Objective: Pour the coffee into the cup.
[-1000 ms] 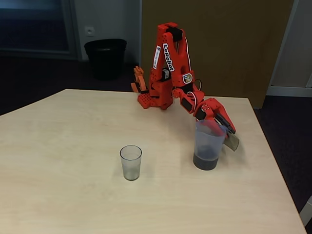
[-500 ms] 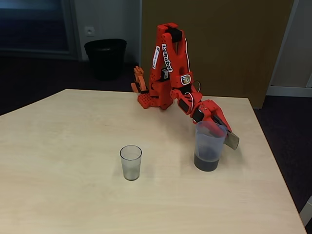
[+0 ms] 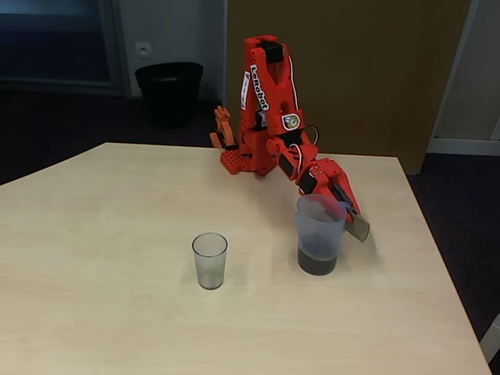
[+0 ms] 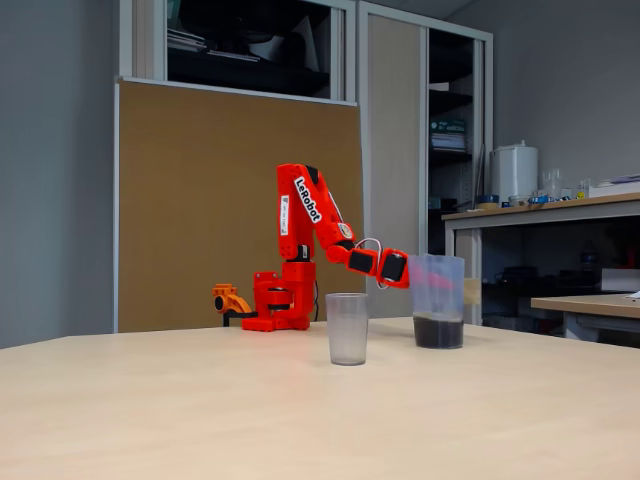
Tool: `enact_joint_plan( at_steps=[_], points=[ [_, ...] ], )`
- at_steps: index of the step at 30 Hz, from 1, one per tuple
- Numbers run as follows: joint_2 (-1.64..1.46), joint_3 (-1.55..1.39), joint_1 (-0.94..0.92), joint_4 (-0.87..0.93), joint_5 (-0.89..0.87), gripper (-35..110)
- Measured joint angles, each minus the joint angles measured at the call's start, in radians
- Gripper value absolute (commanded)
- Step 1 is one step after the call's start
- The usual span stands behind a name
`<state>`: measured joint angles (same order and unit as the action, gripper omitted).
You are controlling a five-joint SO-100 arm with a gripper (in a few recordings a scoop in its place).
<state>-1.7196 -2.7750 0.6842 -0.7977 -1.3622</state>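
- We see a red robot arm (image 3: 269, 101) standing at the far edge of a pale wooden table (image 3: 117, 312), its base near the middle of that edge, white lettering on its upper link.
- The arm folds down and reaches forward to the right in a fixed view, ending at a translucent jug (image 3: 318, 234) that stands upright on the table.
- The coffee (image 3: 317, 262) lies as a dark, nearly black layer in the bottom of the jug, filling only its lowest part.
- The gripper (image 3: 348, 212) sits at the jug's right rear side, by the rim and handle area. Its fingers are on either side of the jug's thin handle, closed on it and holding it.
- In the low side-on fixed view, the gripper's end is hidden behind the jug (image 4: 437, 300), and the coffee (image 4: 438, 331) shows as a dark band at the bottom.
- The cup (image 3: 209, 260), a small clear tapered tumbler, stands upright to the left of the jug and a little nearer the camera in a fixed view, well apart from it. It looks empty.
- From the side-on view, the cup (image 4: 347, 328) stands just left of the jug, with a gap of table between them.
- Behind the table we see a brown board (image 3: 351, 70) against the wall and a black waste bin (image 3: 169, 92) on the dark floor to the left.
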Motion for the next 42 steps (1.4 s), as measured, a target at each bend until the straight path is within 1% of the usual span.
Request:
enact_joint_plan(
  at_steps=[10,15,18,29,33,37,42],
  points=[
    [-0.204,-0.086,-0.074,0.107,-0.029,0],
    [-0.262,-0.104,-0.115,0.118,-0.092,0],
    [-0.284,-0.101,-0.143,0.161,-0.135,0],
    [-0.291,0.084,-0.241,0.38,-0.184,0],
    [-0.275,0.155,-0.253,0.423,-0.187,0],
    [-0.259,0.221,-0.265,0.459,-0.244,0],
    [-0.209,0.255,-0.278,0.443,-0.341,0]
  ],
)
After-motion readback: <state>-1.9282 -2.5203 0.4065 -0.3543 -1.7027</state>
